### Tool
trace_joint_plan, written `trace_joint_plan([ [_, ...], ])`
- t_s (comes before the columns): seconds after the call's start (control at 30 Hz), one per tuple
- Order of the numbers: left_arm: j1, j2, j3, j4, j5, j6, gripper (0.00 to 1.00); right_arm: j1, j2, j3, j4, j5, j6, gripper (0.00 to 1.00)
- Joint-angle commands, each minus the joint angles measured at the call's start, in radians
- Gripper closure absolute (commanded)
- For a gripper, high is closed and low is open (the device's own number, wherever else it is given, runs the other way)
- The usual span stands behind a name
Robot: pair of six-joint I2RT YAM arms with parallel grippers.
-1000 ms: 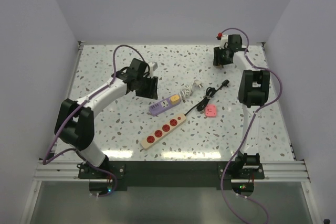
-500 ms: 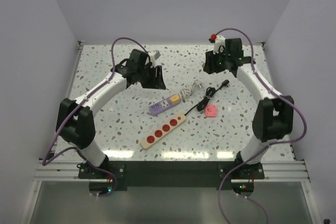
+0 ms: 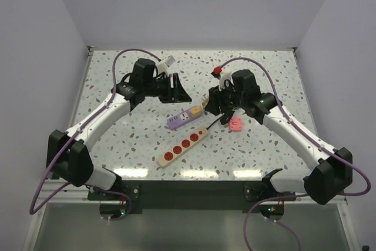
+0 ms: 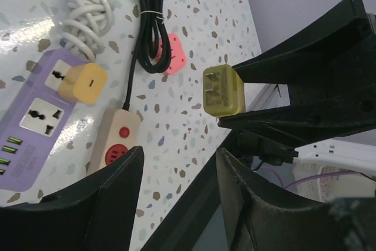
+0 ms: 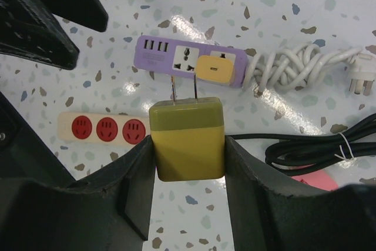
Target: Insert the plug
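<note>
Right gripper (image 5: 188,166): clamped on yellow plug (image 5: 187,133), prongs leading, lined up toward the free socket (image 5: 184,58) of the purple power strip (image 5: 154,54).
Plug: airborne near the strip, not yet inserted.
Left gripper (image 4: 179,166): jaws apart, empty, hovering beside the strip, probably to steady it.

Here we are in a robotics lab test cell: plain white walls (image 3: 188,4) box in a speckled terrazzo tabletop (image 3: 117,139), white-and-black left arm (image 3: 100,119) and right arm (image 3: 294,130) bolted to an aluminium rail (image 3: 64,191), purple cables (image 3: 44,186) looping off.
</note>
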Motion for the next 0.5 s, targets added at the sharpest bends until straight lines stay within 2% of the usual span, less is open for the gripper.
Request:
trace_joint_plan([
  [0.0, 0.005, -0.018, -0.040, 0.128, 0.126, -0.103, 0.42, 0.028, -0.081, 0.004, -0.022, 0.024, 0.035, 0.93],
  [0.13, 0.004, 0.005, -0.040, 0.126, 0.140, -0.106, 0.42, 0.046, -0.101, 0.004, -0.032, 0.018, 0.033, 0.93],
  [0.47, 0.001, 0.026, -0.063, 0.222, 0.180, -0.189, 0.40, 0.105, -0.023, 0.057, -0.008, -0.002, 0.024, 0.94],
])
